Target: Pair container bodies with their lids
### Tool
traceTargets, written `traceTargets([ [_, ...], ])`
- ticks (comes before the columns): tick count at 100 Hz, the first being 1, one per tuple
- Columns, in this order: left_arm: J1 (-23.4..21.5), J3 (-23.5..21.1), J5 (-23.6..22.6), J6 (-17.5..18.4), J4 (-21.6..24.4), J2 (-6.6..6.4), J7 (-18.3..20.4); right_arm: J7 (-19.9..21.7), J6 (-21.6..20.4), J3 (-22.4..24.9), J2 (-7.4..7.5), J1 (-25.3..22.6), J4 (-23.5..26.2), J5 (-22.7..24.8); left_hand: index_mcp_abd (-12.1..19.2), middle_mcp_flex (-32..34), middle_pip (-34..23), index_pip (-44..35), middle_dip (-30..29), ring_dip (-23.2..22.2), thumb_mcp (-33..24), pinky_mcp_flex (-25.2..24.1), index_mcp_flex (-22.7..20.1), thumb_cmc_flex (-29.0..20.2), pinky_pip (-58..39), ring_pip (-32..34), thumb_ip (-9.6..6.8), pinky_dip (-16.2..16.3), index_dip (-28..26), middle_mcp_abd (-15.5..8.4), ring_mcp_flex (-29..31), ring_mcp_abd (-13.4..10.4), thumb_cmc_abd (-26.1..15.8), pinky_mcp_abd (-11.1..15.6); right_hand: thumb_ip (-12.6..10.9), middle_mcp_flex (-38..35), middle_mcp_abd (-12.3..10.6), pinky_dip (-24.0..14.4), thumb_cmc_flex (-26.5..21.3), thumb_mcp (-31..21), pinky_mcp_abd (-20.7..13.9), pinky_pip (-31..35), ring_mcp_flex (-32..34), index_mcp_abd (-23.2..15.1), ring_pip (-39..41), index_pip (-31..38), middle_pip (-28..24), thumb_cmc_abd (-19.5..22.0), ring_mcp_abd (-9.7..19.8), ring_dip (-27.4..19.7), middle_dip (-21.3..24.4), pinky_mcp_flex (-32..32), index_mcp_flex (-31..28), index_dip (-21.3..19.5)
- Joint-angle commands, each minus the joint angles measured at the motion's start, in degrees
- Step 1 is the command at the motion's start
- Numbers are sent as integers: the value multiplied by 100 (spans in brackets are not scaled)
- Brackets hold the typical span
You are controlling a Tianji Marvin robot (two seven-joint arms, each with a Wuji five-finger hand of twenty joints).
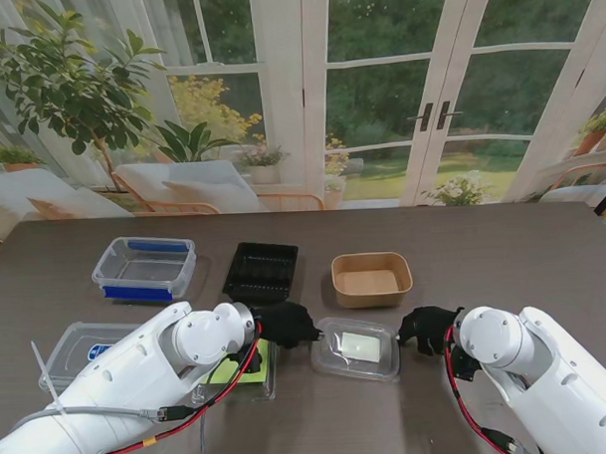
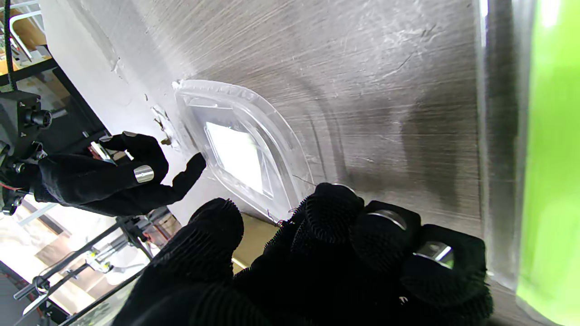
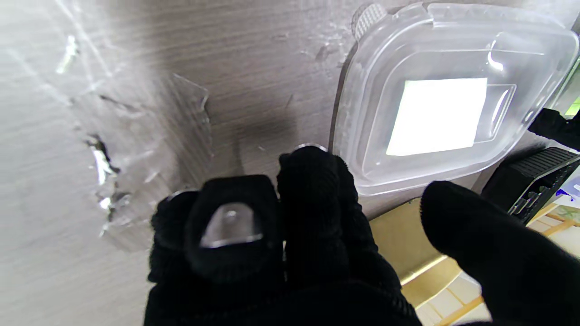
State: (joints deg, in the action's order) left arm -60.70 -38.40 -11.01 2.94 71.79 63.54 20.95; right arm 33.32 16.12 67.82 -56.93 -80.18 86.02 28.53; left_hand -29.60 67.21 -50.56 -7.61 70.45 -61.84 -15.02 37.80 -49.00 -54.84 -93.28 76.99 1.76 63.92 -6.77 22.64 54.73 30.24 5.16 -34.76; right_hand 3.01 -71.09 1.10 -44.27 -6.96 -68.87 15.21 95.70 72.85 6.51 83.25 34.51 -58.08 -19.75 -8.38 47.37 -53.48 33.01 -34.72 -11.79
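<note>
- The clear lid (image 1: pixel 357 348) is held just off the worktop (image 1: pixel 503 260), between the two hands and just nearer to the robot than the kraft paper container (image 1: pixel 372 278).
- The left hand (image 1: pixel 286 324) sits just beside the lid's left edge, fingers curled; whether they touch the rim cannot be told.
- The right hand (image 1: pixel 426 327) presses on the lid's right edge, thumb spread from loosely bent fingers (image 3: pixel 312 181), holding the lid.
- The black tray (image 1: pixel 261 271) and the blue-clipped box (image 1: pixel 145 267) stand farther back on the left; another clear lid (image 1: pixel 78 351) and a container with a green label (image 1: pixel 238 374) lie partly under the left arm.
- Risk: the lid is thin, slick and flat, so a one-sided push would likely skate it away.
- Risk: squeezing from both edges could buckle it or pop it loose.
- Risk: the left forearm may drag the container with the green label.
</note>
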Motion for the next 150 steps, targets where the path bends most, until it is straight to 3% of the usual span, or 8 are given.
traceTargets([
  [1, 6, -12, 5, 48, 99, 42, 94, 65, -5, 13, -43, -79, 131, -38, -111, 137, -56, 114, 47, -40, -83, -107, -135, 5, -19, 163, 133, 30, 60, -54, 86, 282, -33, 373, -156, 63, 124, -163, 166, -16, -65, 39, 89, -710, 40, -193, -179, -1, -130, 13, -87, 863, 49, 63],
  [34, 28, -41, -19, 102, 160, 32, 96, 1, 91, 340, -70, -357, 452, -301, -105, 135, -53, 117, 46, -40, -91, -106, -127, 8, -17, 163, 132, 35, 61, -59, 86, 282, -33, 373, -142, 73, 189, -187, 137, -60, -19, 30, 50, -677, 44, -199, -177, -43, -219, 14, -83, 797, 14, 68],
  [87, 217, 21, 6, 349, 38, 80, 31, -112, 174, 620, -99, -508, 777, -335, -85, 134, -32, 116, 38, -40, -107, -119, -131, 20, -4, 155, 132, 39, 61, -52, 77, 282, -22, 367, -131, 70, 242, -215, 113, -84, 23, 27, 31, -638, 53, -247, -176, -60, -281, 14, -78, 759, -24, 94],
  [150, 423, 126, 100, 608, -239, 176, -87, -266, 179, 577, -137, -347, 724, -289, -77, 121, -9, 108, 29, -35, -140, -122, -149, 41, 1, 132, 133, 44, 58, -53, 60, 284, -10, 368, -128, 57, 253, -224, 99, -110, 45, 27, 41, -630, 58, -279, -175, -87, -311, 11, -79, 757, -60, 111],
])
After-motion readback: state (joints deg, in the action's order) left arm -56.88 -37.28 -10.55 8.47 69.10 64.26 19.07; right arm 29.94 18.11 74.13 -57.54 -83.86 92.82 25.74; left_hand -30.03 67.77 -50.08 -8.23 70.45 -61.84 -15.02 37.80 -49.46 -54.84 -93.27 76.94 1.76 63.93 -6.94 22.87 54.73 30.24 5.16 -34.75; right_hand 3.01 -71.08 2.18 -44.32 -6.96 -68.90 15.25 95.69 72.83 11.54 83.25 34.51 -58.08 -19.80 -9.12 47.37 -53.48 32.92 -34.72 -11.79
